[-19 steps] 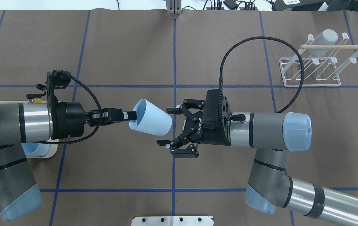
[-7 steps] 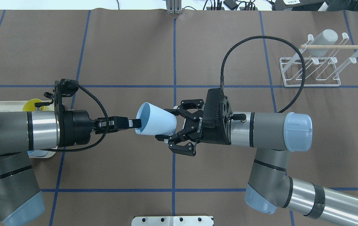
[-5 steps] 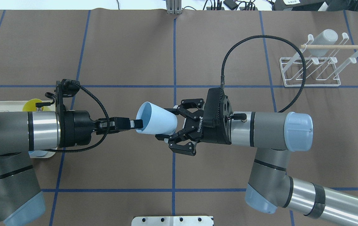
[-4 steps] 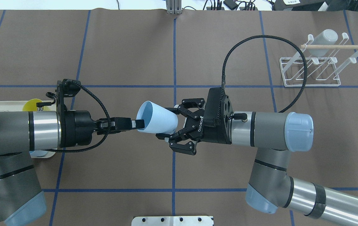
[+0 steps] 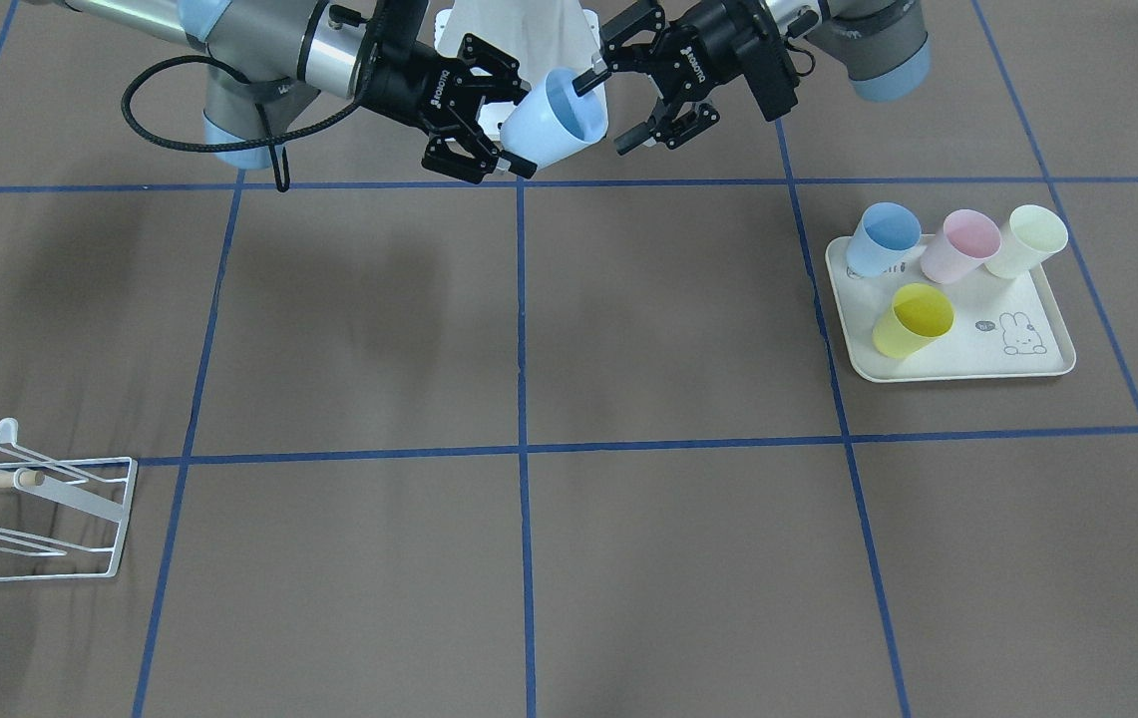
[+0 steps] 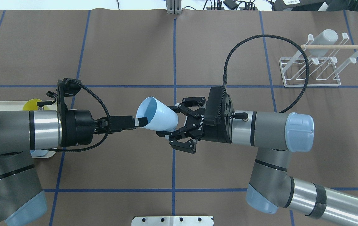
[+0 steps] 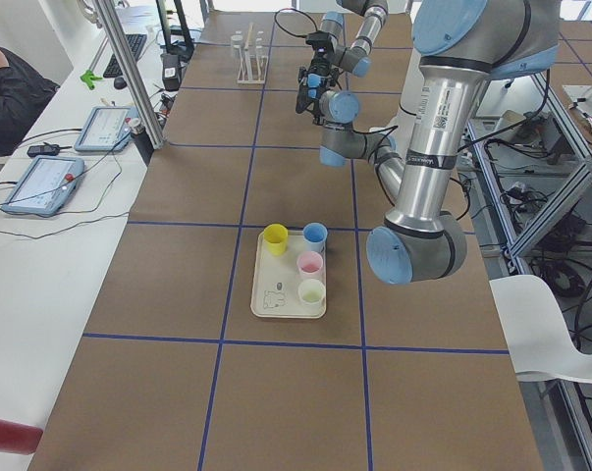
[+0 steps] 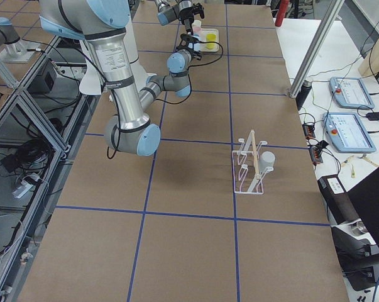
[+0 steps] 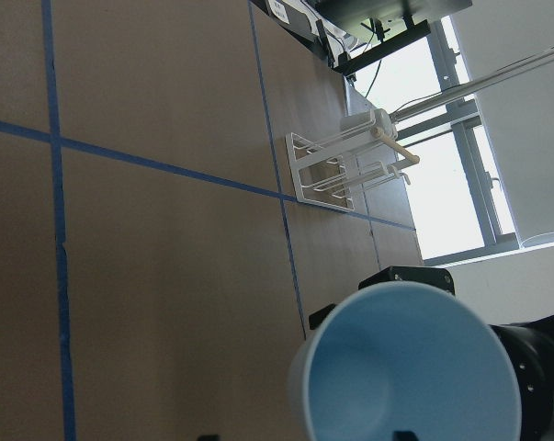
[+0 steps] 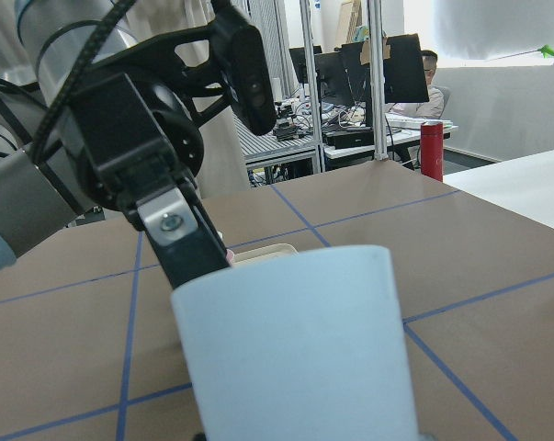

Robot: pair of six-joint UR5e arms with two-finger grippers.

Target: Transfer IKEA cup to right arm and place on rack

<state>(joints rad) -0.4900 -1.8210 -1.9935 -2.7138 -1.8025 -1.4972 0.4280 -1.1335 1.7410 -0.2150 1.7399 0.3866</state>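
The light-blue IKEA cup [image 6: 157,116] hangs on its side above the table's middle, mouth toward the left arm. My right gripper [image 6: 168,124], on the arm with the long black cable loop, is shut on the cup's base end; it also shows in the front view [image 5: 519,125]. My left gripper [image 5: 608,113] is open, its fingers spread at the cup's rim, one fingertip [image 6: 141,121] by the lower rim. The left wrist view looks into the cup's mouth [image 9: 405,367]. The white wire rack [image 6: 310,84] with its wooden dowel [image 6: 335,46] stands at the far right.
A grey cup [image 6: 324,40] hangs on the rack. A cream tray [image 5: 957,359] with a rabbit drawing holds blue, pink, pale-green and yellow cups [image 5: 913,319] on the left arm's side. A metal plate [image 6: 172,220] sits at the near table edge.
The right gripper moved in and shut on the cup's base. The left gripper has since let go of the rim, and the cup's mouth has tipped toward the far side.
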